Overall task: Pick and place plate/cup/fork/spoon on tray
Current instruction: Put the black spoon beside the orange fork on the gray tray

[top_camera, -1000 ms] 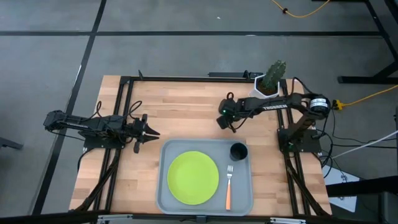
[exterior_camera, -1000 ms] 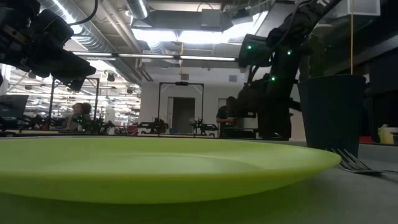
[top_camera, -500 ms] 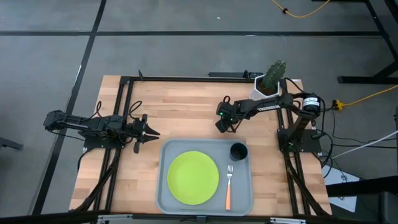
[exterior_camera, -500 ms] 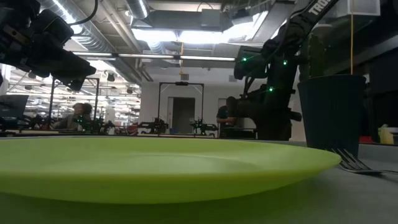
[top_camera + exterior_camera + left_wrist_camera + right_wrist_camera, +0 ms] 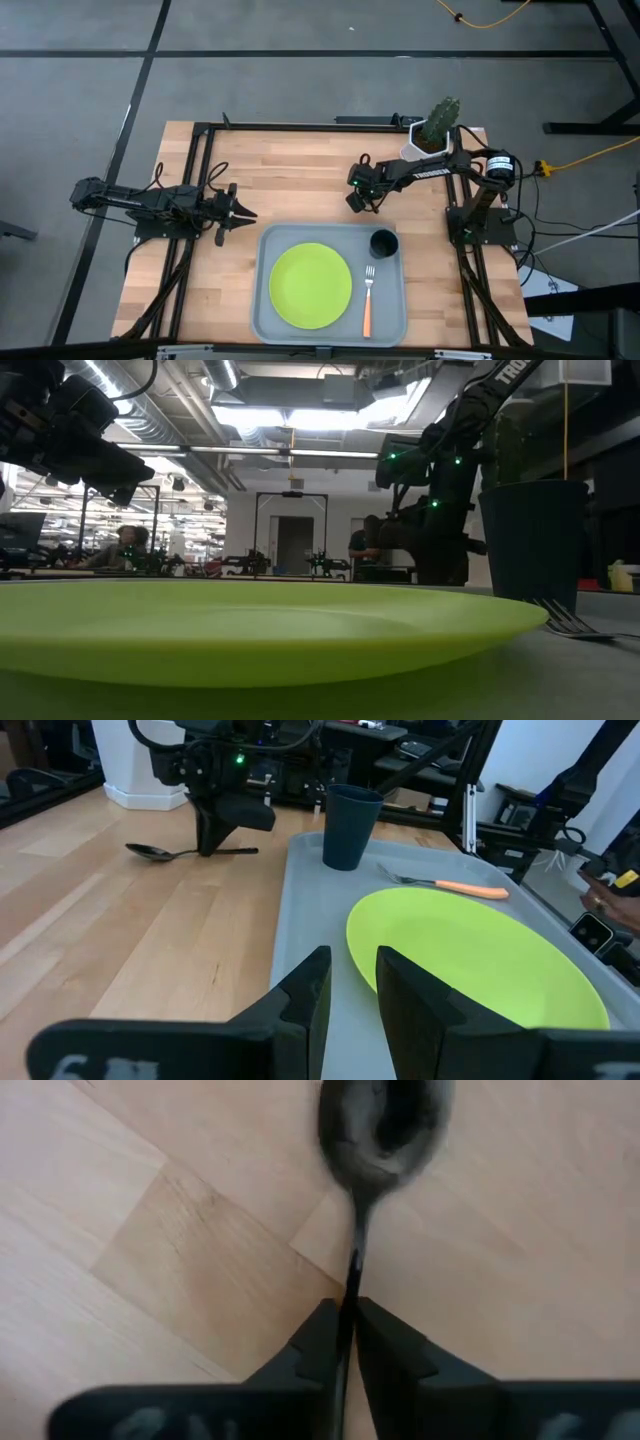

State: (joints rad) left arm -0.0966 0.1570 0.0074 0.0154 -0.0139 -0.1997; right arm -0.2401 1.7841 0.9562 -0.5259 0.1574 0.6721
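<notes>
Pinching the spoon (image 5: 384,1125) handle, the right claw (image 5: 345,1342) should lift straight (left claw (image 5: 345,995) idles, released) toward the tray (image 5: 262,310).

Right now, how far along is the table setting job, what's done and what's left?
Done: the plate, cup and fork already sit in the tray. In hand: the right gripper is down on the bare table behind the tray, its fingers pinched on the spoon handle. Left: lift the spoon and place it in the tray. The left gripper waits open at the tray's left edge.
</notes>
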